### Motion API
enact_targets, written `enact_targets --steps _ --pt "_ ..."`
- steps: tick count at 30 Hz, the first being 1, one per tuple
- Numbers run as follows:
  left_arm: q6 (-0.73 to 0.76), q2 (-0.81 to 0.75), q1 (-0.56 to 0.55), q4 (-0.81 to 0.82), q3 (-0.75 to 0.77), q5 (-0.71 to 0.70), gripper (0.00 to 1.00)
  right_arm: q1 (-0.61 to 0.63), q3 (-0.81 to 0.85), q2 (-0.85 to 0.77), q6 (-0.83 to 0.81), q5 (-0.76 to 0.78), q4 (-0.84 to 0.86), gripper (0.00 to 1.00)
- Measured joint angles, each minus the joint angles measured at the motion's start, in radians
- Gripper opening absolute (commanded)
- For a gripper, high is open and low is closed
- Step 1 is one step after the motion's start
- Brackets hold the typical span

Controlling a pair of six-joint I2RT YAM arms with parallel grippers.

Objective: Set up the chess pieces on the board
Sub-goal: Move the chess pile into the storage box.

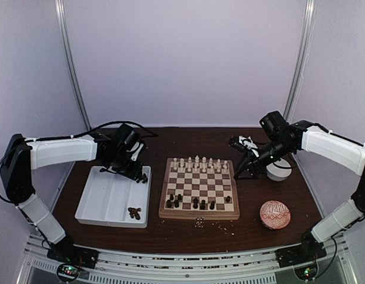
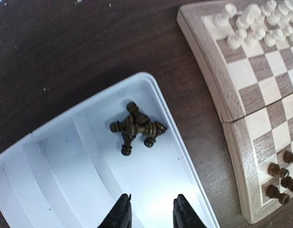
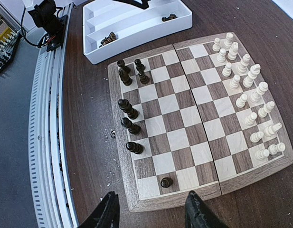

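At left of center, the left gripper (image 2: 151, 213) hangs over the white tray (image 1: 102, 200), jaws spread and empty above loose dark pieces (image 2: 136, 127). At center, the board (image 1: 201, 186) holds 2 rows of white pieces (image 1: 197, 164) and standing dark pieces (image 1: 194, 203). To the right, the right gripper (image 3: 153, 213) has its jaws spread and empty.

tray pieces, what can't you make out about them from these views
- Left wrist view: the dark pieces in the tray lie piled on each other, so their count is unclear.
- Top view: the left gripper covers the tray's far end; the near pile is too small to identify.
- Right wrist view: the top edge cuts off part of the tray.
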Motion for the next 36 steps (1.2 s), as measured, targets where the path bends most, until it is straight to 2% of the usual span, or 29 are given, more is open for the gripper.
enact_targets --steps 6,11,17,25,36 --pt "-0.056 0.030 0.009 0.005 -0.036 -0.006 0.38 0.000 0.000 0.016 -0.002 -0.005 -0.002 0.48" --pt "-0.100 0.121 0.059 0.058 -0.031 -0.005 0.39 0.000 0.000 0.025 -0.005 -0.007 -0.005 0.48" --pt "-0.137 0.234 0.077 0.113 0.027 0.000 0.40 0.000 0.000 0.025 -0.005 -0.007 -0.006 0.48" --pt "-0.192 0.270 0.092 0.159 0.073 -0.006 0.40 0.000 0.000 0.030 -0.008 -0.008 -0.008 0.48" --pt "-0.217 0.335 0.101 0.194 0.104 0.013 0.34 0.000 0.000 0.059 -0.017 -0.018 -0.024 0.48"
